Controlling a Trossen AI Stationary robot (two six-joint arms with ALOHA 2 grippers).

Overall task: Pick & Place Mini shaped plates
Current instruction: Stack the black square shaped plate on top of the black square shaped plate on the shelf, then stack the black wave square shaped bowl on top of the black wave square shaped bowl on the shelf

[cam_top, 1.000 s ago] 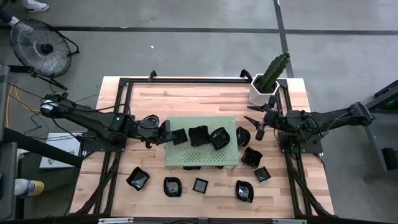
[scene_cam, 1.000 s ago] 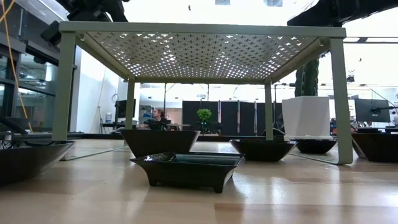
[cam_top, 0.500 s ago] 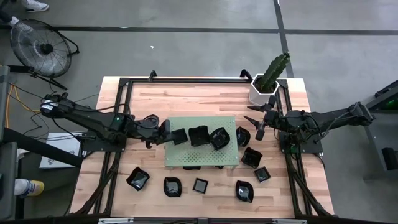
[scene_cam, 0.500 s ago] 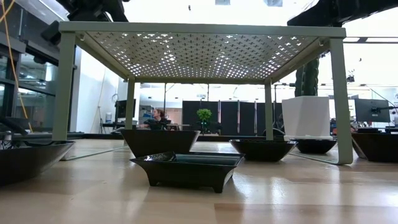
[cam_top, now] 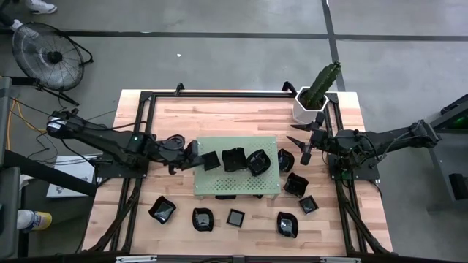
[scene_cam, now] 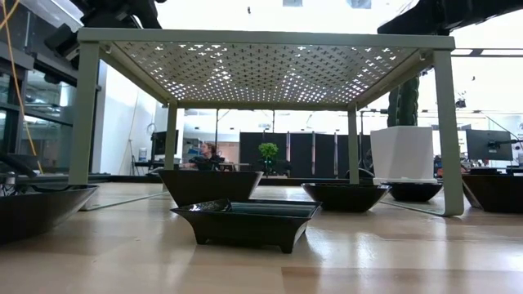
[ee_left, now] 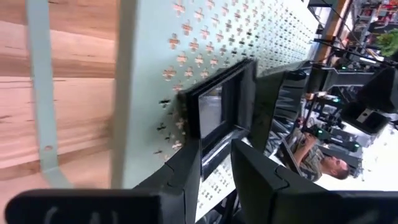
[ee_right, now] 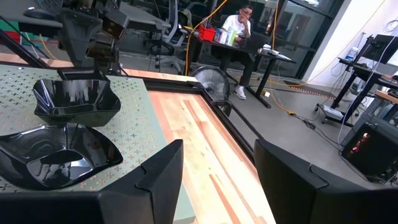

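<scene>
Wooden surface (cam_top: 219, 109) carried green perforated board (cam_top: 235, 191); left claw (cam_top: 199, 159) sat parted and empty by square mini plate (cam_top: 210, 160) at board's edge, prob. after placing. Right claw (cam_top: 301, 142) spread, idle nr plant pot (cam_top: 308, 107).

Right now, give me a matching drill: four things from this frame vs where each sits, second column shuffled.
Things:
1. left gripper
2. right gripper
3. white plant pot
4. small square dish

Places:
A. far right corner of the table
B. on the bare wood in front of the green board
C. at the square plate on the board's left end
D. open, off the board's right side, nothing between its fingers

Pairs: 1-C, 2-D, 3-A, 4-B
</scene>
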